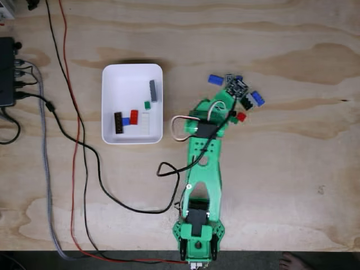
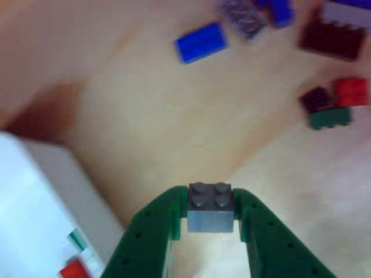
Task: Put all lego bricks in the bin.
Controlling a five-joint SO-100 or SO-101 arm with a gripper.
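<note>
In the other view my green gripper [image 2: 210,213] is shut on a small grey lego brick [image 2: 210,200] with four studs, held above the wood. The white bin [image 2: 35,202] lies at the lower left of that view, with a red brick [image 2: 74,269] inside. Loose lego bricks lie beyond: a blue one [image 2: 200,41], a grey one [image 2: 242,16], a dark brown one [image 2: 330,37], a red one [image 2: 352,91] and a green one [image 2: 330,117]. In the fixed view the bin [image 1: 112,84] holds several bricks, among them a long grey one [image 1: 153,90] and a red one [image 1: 134,116].
The green arm [image 1: 202,152] reaches up from the table's front edge, to the right of the bin. Black and red cables [image 1: 76,124] run down the left side, and a black box [image 1: 7,73] sits at the left edge. Blue bricks [image 1: 215,80] lie around the arm's tip.
</note>
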